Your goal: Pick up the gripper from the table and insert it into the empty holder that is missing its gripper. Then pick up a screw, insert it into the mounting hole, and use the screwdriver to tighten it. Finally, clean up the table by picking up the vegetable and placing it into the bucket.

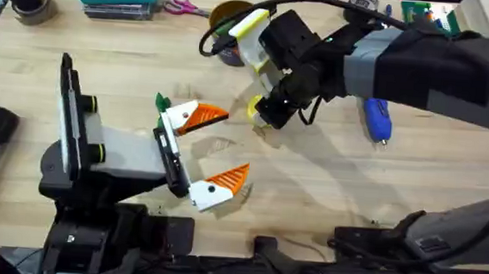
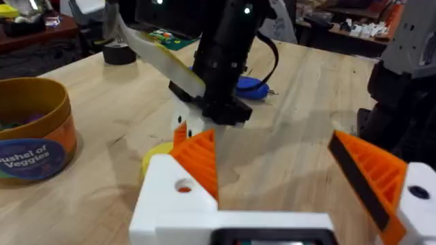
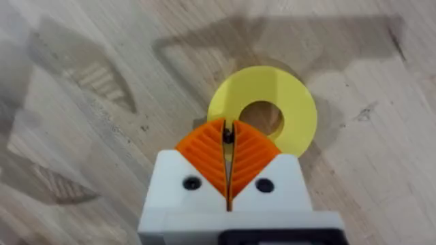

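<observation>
Wedges of orange ribbed plastic (image 1: 204, 115) sit on both white angular finger blocks (image 1: 210, 195) of the left gripper (image 1: 227, 144), which lies low over the pale wooden table (image 1: 327, 186) with its fingers spread wide and nothing between them. So the loose wedge appears to be seated already, though I cannot tell which of the two it was. In the left wrist view a round mounting hole (image 2: 184, 185) shows on the face of one block; whether a screw sits in it I cannot make out.

Just beyond, the right gripper (image 3: 229, 133) points down at a flat yellow ring-shaped plastic disc (image 3: 286, 102), its pads pressed together with a tiny dark speck pinched at the tips, perhaps a screw.

The blue pen-shaped screwdriver (image 1: 375, 118) lies on the table beside the right arm, nothing holding it, and the round orange-brown bucket with the dark blue band (image 2: 34, 136) stands further off.

By my reckoning the fitting is done; the screwing, tightening and vegetable clean-up remain.
</observation>
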Robot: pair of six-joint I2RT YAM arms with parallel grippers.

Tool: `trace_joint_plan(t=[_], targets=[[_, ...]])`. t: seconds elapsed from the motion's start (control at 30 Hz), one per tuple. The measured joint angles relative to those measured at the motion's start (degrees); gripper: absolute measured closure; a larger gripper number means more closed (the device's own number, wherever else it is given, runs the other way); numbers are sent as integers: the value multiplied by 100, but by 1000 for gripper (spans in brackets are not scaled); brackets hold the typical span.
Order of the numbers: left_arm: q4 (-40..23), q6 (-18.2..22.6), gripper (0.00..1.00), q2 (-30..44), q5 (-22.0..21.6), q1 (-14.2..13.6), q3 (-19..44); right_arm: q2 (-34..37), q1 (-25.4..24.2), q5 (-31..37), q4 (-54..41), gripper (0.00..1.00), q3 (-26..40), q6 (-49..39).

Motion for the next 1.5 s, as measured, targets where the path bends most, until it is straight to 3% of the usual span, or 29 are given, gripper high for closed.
trace_joint_plan(t=[0.23,0.9,1.3,1.5], targets=[[0,0,15,0,0,0,0,-2,0,140,-406,996,493,18],[0,0,15,0,1,0,0,-191,0,448,-2765,996,3368,18],[0,0,15,0,1,0,0,-192,15,607,-3774,996,4473,11],[0,0,15,0,1,0,0,-192,277,684,-3898,996,4748,-51]])
